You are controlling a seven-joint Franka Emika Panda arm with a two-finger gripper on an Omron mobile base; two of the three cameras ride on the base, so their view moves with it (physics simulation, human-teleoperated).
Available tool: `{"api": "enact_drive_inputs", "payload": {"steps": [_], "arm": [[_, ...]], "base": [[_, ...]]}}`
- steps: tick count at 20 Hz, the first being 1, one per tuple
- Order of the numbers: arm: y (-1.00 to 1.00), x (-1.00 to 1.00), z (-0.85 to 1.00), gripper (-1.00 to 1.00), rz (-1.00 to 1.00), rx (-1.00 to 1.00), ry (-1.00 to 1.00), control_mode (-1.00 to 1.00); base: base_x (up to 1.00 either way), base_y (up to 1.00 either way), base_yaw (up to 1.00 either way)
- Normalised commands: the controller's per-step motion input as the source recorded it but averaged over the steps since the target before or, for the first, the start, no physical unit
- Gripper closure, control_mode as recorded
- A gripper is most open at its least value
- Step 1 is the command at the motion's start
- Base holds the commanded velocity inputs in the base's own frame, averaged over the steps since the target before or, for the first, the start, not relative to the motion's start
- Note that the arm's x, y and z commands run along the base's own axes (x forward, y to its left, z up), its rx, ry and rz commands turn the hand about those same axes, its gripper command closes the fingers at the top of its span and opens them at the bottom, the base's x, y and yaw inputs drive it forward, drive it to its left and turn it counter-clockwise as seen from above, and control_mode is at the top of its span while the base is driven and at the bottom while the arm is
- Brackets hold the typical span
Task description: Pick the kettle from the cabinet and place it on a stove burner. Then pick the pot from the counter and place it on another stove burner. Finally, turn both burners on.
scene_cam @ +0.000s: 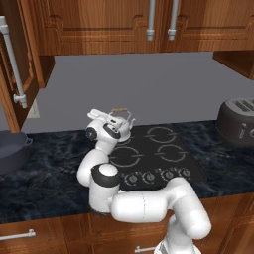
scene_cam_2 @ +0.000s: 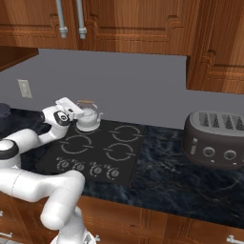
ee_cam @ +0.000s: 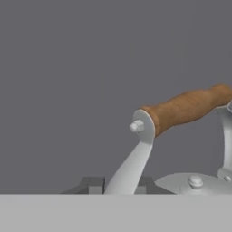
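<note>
We are setting the kettle (scene_cam: 120, 128) on the far left stove burner (scene_cam_2: 89, 127); gripper (ee_cam: 118, 185) clenched on its handle strut, we should lower gently before releasing.

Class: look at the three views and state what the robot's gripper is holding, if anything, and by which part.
The gripper is shut on the small silver metal kettle, gripping the lower end of its arched wire handle's metal arm, below the wooden bar.
</note>
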Motion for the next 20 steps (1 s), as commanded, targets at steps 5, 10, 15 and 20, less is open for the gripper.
{"api": "enact_drive_inputs", "payload": {"steps": [5,10,15,20], "arm": [[0.02,0.01,-0.22,1.00,0.00,0.00,0.00,-1.00],[0.08,0.00,-0.20,-1.00,0.00,0.00,-0.01,-1.00],[0.03,0.00,-0.15,-1.00,0.00,0.00,-0.01,-1.00],[0.00,-0.03,-0.05,-1.00,0.00,0.00,-0.02,-1.00]], "base": [[0.00,0.00,0.00],[0.00,0.00,0.00],[0.00,0.00,0.00],[0.00,0.00,0.00]]}}
